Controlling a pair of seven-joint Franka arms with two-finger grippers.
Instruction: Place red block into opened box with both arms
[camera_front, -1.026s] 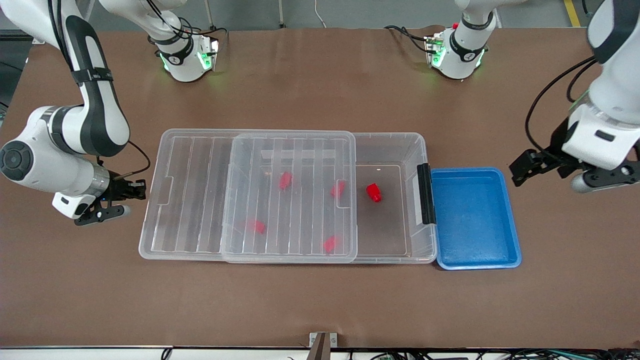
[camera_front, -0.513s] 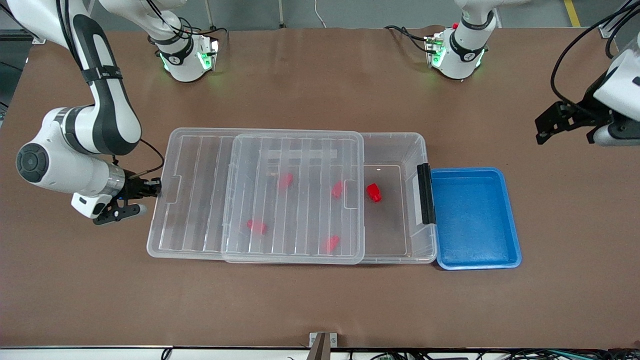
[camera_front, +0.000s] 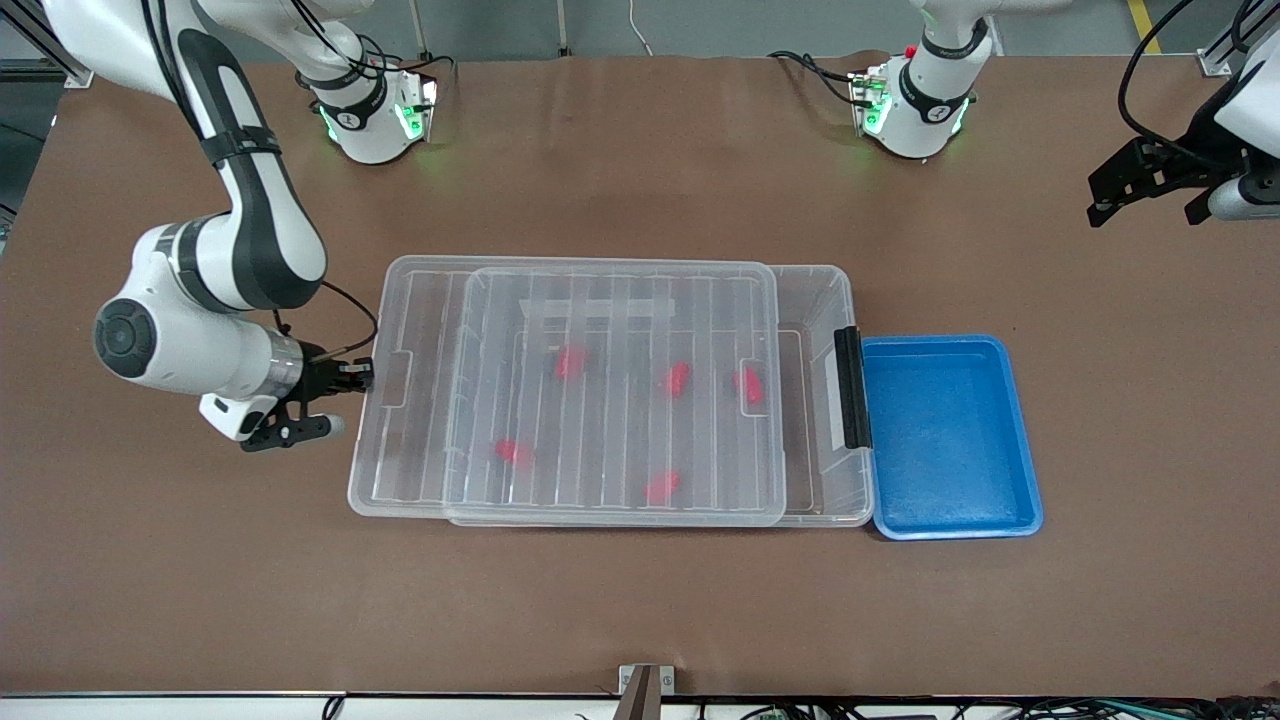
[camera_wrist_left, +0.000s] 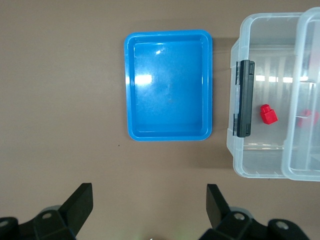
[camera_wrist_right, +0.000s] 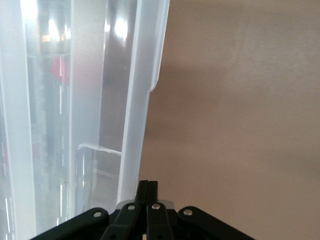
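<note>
From the front, the ribbed lid covers most of the opened box, so the five red blocks inside show only as blurred red patches through the plastic. The one nearest the black clasp is the red block, which lies under the lid's edge at the left arm's end of the box. A strip of the box stays uncovered next to the clasp. The blue tray sits touching that clasp end. The right gripper is pressed against the lid's end at the right arm's end of the table, well apart from the red block, with its fingers closed together; the right arm bends down and holds the gripper pointing nearly straight down, well above the table top. The left gripper hangs over bare table near the left arm's corner, cut off by the picture's edge, far from the box.

In the left wrist view, the red block is seen plainly in the uncovered strip, just beside the clasp. The left gripper looks straight down with its fingers spread wide and nothing between them; the tray lies below it.

In the right wrist view, the right gripper shows its fingertips shut tight against the lid's rim. A faint red smear shows through the plastic.
</note>
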